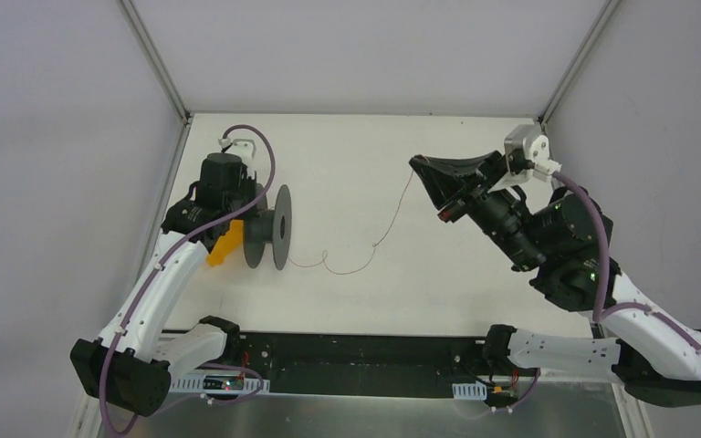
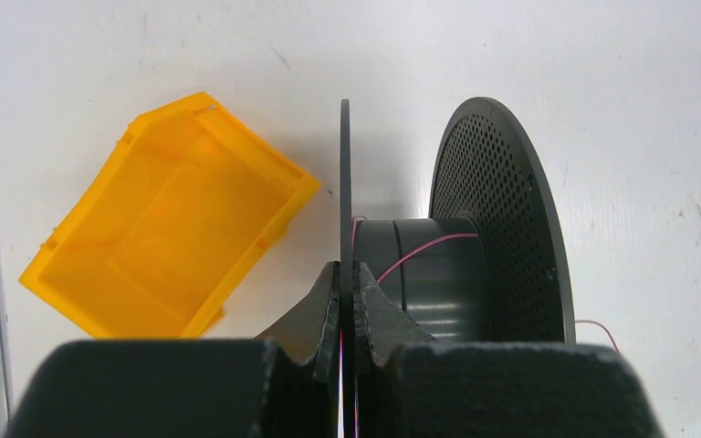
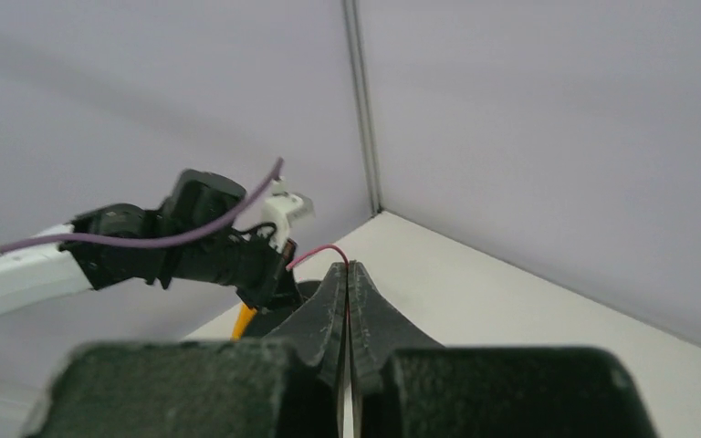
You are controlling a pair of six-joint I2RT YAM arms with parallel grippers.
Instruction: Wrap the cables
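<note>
Between the tips of the right pincer (image 3: 348, 269), closed tight: reddish-brown wire (image 3: 318, 248) end, slack trailing to spool (image 1: 269, 228) clamped by its flange in closed left pincer (image 2: 345, 274); risk: over-tensioning may snap wire or slip it free.

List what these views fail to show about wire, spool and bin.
Top view: wire turns on spool too fine to count.
Top view: yellow bin mostly under the left arm.
Right wrist view: wire disappears behind the right gripper.
Left wrist view: spool's lower rim behind the left gripper.
</note>
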